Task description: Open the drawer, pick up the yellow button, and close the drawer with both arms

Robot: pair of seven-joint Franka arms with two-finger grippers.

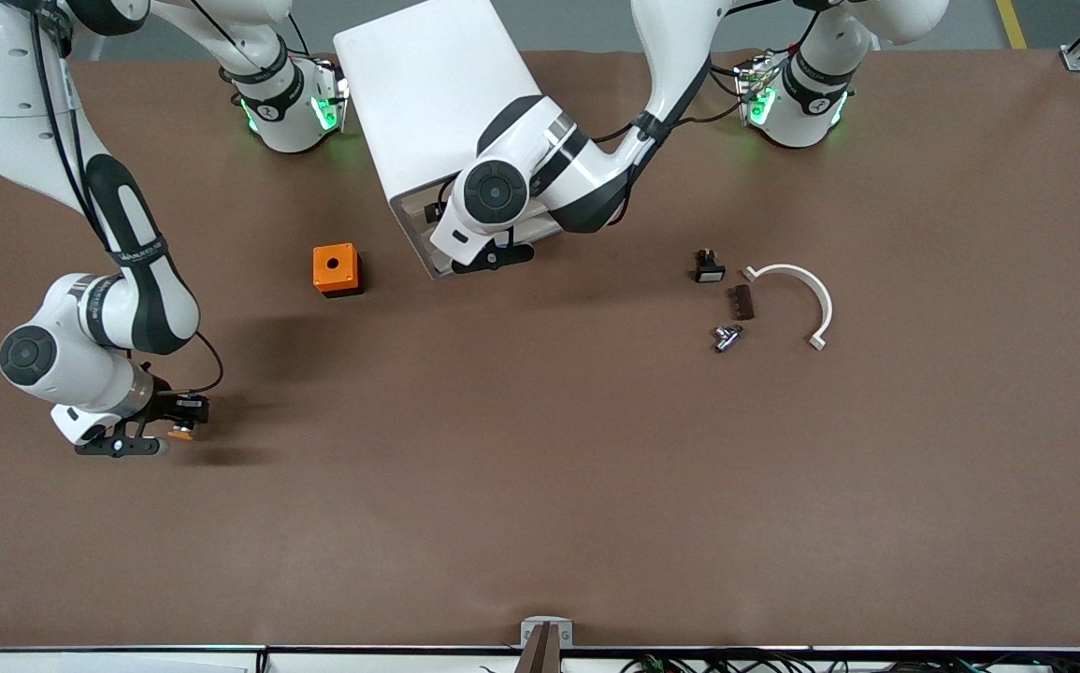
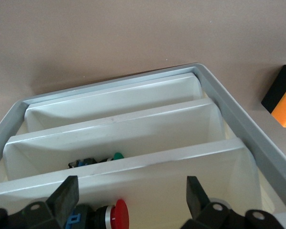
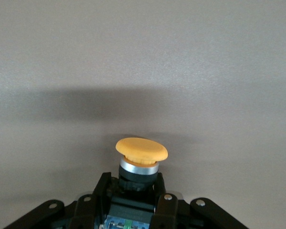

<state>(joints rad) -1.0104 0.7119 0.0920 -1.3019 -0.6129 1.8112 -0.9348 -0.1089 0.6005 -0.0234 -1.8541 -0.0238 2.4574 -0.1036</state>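
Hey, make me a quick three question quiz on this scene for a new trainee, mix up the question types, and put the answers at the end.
1. True or false: the right gripper is shut on the small orange-capped push button.
2. What is the open left gripper at?
A. the orange cube with a hole
B. the white cabinet's drawers
C. the curved white plastic clip
3. Fill in: a red-capped button lies inside a ____.

Key: 1 true; 2 B; 3 drawer
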